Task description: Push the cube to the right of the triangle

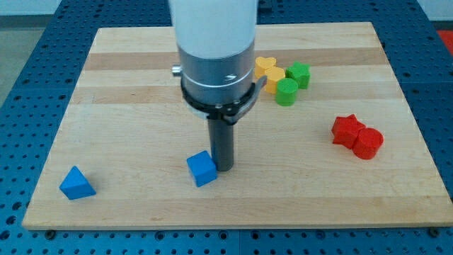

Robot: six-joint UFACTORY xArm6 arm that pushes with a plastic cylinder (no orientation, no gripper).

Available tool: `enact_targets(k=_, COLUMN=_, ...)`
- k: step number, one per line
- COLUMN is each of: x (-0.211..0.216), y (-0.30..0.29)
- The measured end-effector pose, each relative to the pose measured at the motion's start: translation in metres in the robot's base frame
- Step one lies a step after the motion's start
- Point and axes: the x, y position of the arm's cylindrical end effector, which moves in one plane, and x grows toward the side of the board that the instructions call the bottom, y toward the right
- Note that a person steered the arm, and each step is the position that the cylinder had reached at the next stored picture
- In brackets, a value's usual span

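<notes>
One blue cube [202, 168] sits touching my tip [224, 168], just to the view's left of it and a shade toward the view's bottom. My tip is a plain dark rod with nothing to open or close, so it holds nothing; it only leans against the cube's side. The blue triangle [76, 183] lies well off to the view's left of my tip, near the board's lower-left corner.

As I judge it, the cube already stands on the triangle's right but far from it, so the step in hand is to slide it leftward until it rests near the triangle. Contact from the view's right suits that. The push should run through the cube's middle, since an off-centre shove would likely spin a flat-faced block and let it slip past the rod. Aim slightly toward the view's bottom to meet the triangle's row, and stop short of nudging the triangle itself.

Both blocks look like smooth, matte moulded plastic with crisp edges. The wooden board [127, 85] is pale, with banded grain, and probably lets them slide easily.
</notes>
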Motion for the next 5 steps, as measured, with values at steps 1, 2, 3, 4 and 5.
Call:
enact_targets(k=1, x=0.014, y=-0.007)
enact_targets(k=2, x=0.026, y=-0.015)
enact_targets(k=3, x=0.031, y=-0.035)
enact_targets(k=4, x=0.031, y=-0.066)
enact_targets(k=5, x=0.031, y=-0.096)
